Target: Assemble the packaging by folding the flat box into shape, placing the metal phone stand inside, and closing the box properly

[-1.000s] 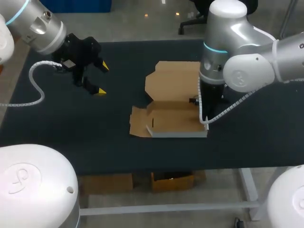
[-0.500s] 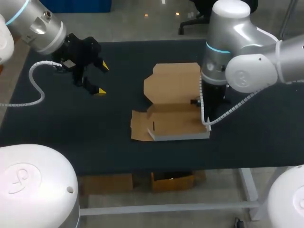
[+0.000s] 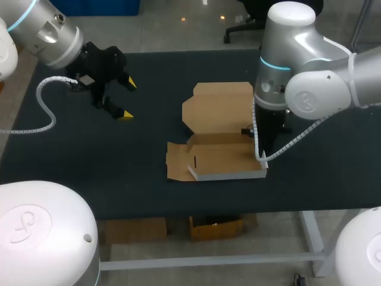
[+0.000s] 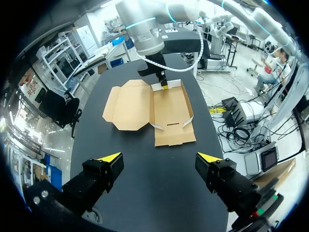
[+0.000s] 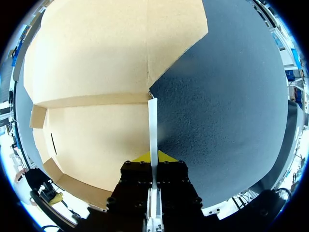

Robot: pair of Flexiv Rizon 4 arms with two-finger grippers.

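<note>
Right gripper (image 5: 153, 157) is closed on the box's thin right side wall (image 5: 152, 121), pinched between its yellow tips. On the black table (image 3: 89, 155) the brown cardboard box (image 3: 220, 159) lies half folded near the middle. Its lid (image 3: 217, 107) is flat open behind, and a small flap (image 3: 177, 161) is spread at the left. Left gripper (image 3: 127, 98), fingers wide apart, hangs well apart from it.
</note>
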